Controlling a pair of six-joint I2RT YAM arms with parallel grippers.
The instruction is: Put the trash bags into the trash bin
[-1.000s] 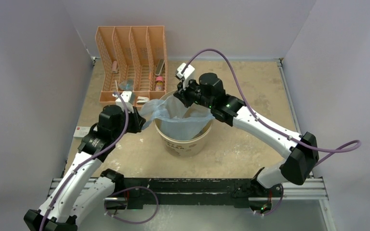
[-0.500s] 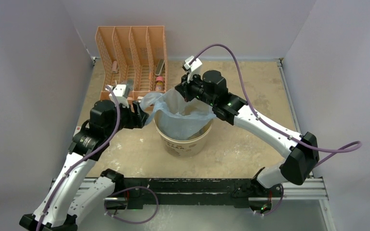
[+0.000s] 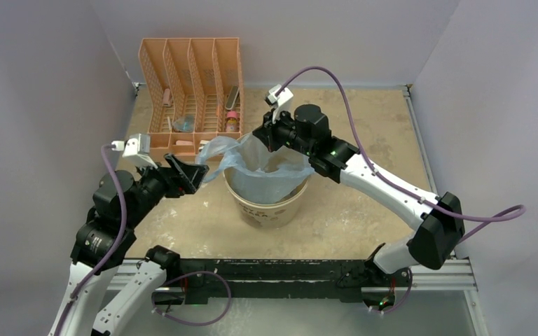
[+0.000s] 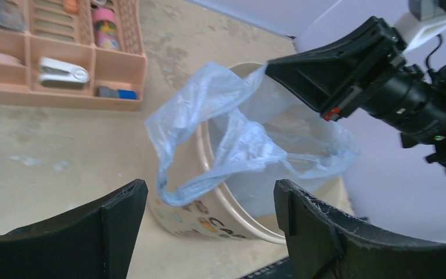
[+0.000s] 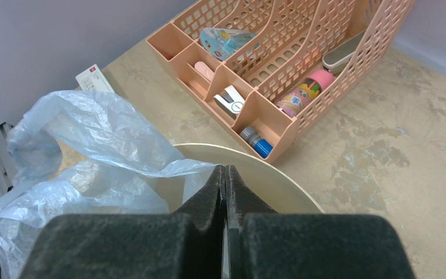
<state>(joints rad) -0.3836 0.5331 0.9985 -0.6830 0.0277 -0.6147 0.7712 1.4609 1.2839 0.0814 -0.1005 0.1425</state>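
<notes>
The cream trash bin [image 3: 270,203] stands mid-table. A light-blue trash bag [image 3: 256,164] lies partly inside it, with one flap hanging out over the left rim. My right gripper [image 3: 265,137] is over the far rim, shut on the bag's top edge. The right wrist view shows its tips [image 5: 225,170] pinching the film [image 5: 93,139] above the bin rim [image 5: 279,180]. My left gripper [image 3: 197,171] is open just left of the bin, holding nothing. In the left wrist view it [image 4: 209,189] faces the hanging bag [image 4: 232,145] and the bin [image 4: 209,218] without touching them.
An orange mesh file organizer [image 3: 190,91] with a stapler, a bottle and small items stands at the back left, close behind the bin. It also shows in the right wrist view [image 5: 279,58]. A white card [image 3: 118,190] lies by the left wall.
My left gripper opened, let go of the bag and rose, moving slightly to the left. The freed flap now hangs over the rim. The right gripper rose slightly.
</notes>
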